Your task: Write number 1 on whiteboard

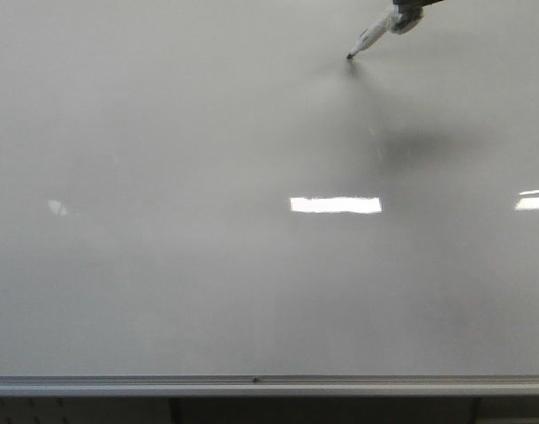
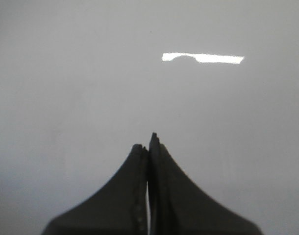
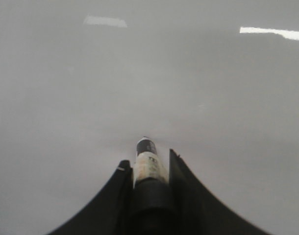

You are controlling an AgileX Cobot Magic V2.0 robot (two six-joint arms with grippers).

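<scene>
White marker (clamped in the right hand) slants down-left, tip touching the whiteboard; left hand pressed together.

The whiteboard is seen as a glossy pale grey surface, edged below by a silver strip. No marker stroke can be made out on it.

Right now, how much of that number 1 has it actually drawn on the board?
None yet: the whiteboard shows no stroke, only light reflections. The pick-up looks done: the right gripper is shut on the marker. In hand: the marker's tip is at or just above the board's far part. The left gripper is shut and empty. The whole stroke is left.
</scene>
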